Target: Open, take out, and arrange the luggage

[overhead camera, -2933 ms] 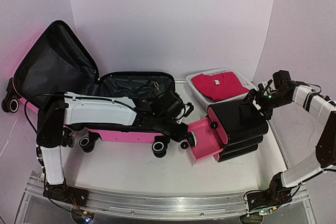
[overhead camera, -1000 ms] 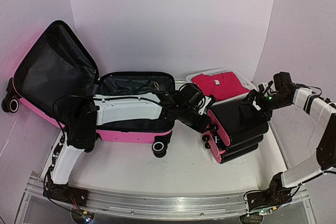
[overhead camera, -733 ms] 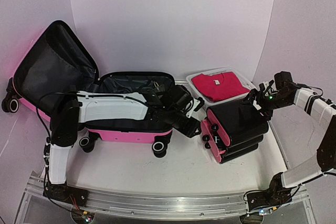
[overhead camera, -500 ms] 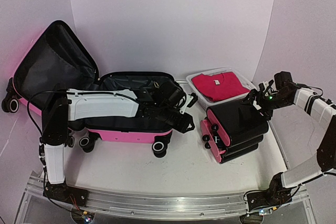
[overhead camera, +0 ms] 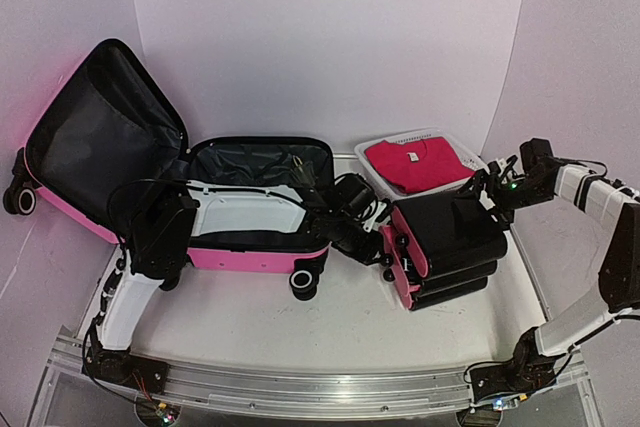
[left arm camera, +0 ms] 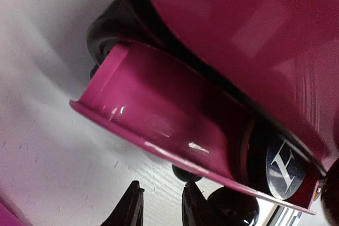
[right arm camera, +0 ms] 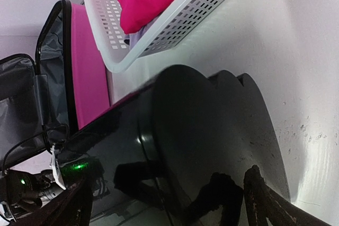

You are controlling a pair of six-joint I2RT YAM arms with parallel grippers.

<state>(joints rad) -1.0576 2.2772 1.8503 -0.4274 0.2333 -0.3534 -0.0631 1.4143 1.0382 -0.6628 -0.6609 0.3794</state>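
1. Back wall point(overhead camera: 330, 37) at 12 o'clock: plain, pale lilac-white, seamless, no windows.
2. Left panel point(overhead camera: 50, 7) at 9 o'clock and right panel point(overhead camera: 590, 37) at 3 o'clock: same pale material, angled inward to meet the back wall.
3. Worktop point(overhead camera: 330, 332): white, matte, with fine grey scuffs and specks, most visible toward 6 o'clock.
4. Rail point(overhead camera: 320, 387): ribbed aluminium, along the near worktop edge at 6 o'clock.
5. Light: even and diffuse, with soft shadows on the worktop.

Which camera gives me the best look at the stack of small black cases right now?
Top external: the whole stack shows, pink ends facing left, beside the basket. Left wrist sees only pink ends, a black item marked "F" and round black knobs, close up; right wrist only the glossy black shells.
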